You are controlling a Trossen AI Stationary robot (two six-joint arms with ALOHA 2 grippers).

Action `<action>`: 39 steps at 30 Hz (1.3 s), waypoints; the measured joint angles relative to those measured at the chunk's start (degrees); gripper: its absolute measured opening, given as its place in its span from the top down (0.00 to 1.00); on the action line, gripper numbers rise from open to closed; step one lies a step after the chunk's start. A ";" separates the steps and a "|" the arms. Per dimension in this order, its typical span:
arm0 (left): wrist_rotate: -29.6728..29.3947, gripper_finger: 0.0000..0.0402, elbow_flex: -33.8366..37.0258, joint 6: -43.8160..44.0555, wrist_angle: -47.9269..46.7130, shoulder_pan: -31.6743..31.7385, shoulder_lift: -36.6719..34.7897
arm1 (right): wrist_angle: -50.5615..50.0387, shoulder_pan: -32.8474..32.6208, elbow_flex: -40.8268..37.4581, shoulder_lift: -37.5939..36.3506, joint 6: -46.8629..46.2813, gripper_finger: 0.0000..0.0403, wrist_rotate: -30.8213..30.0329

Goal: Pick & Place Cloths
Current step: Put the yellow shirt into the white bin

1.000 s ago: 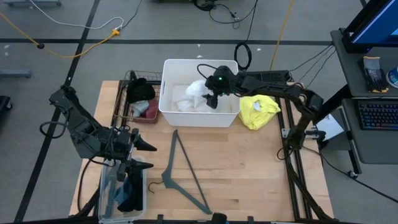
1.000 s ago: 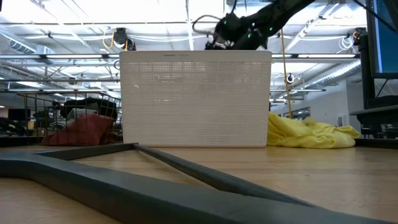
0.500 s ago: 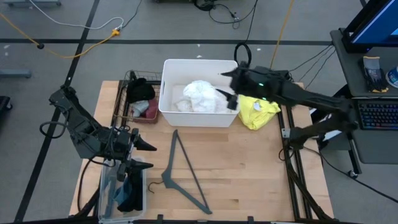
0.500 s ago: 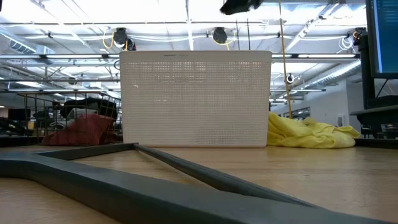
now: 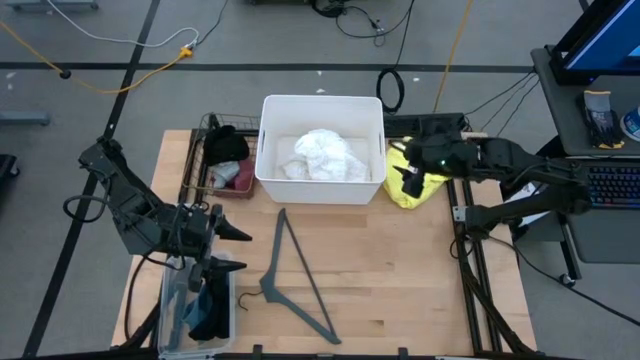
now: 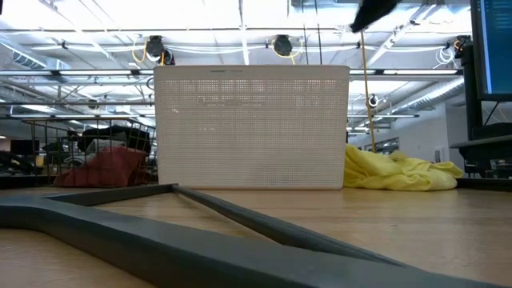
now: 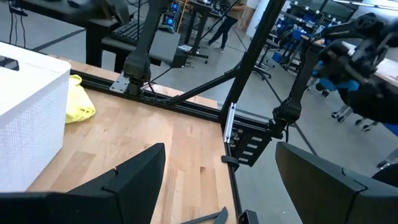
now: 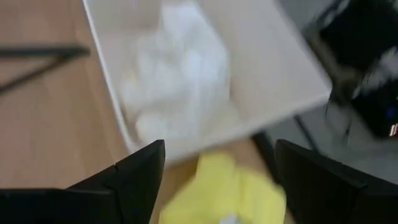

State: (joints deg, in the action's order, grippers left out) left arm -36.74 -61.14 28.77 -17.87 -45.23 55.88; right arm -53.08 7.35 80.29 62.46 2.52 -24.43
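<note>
The right end effector hangs over the yellow cloth, its fingers spread with nothing between them; its own wrist view shows the two dark fingers well apart and the yellow fabric just ahead of them, the bin's near wall a little beyond. The white cloth lies heaped inside the white bin, off to the side of this end effector, so that piece looks delivered and the step in hand is, by my reading, the approach to the next pick.

The yellow cloth lies crumpled on the counter, touching or just beside the bin's outer wall. The next move calls for a descent straight onto a raised fold of it, a pinch, then a lift high enough to clear the bin rim before crossing over. The cloth is soft and bunched, so a grip near its middle should gather more of it than one at an edge.

The left end effector waits at the far side of the counter, fingers spread and empty, above a clear tub that holds dark and teal fabric. A wire basket beyond the bin from the right end effector holds a black and a maroon cloth. The grey hanger lies flat on the counter between the two arms.
</note>
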 joint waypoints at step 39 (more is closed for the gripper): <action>-2.27 0.23 -0.02 1.48 -0.07 0.00 0.00 | -6.75 4.27 -34.20 2.90 -13.85 0.26 1.74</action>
State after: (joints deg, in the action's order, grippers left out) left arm -39.00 -61.17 30.26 -17.93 -45.23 55.88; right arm -59.83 11.62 46.09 65.36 -11.32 -22.68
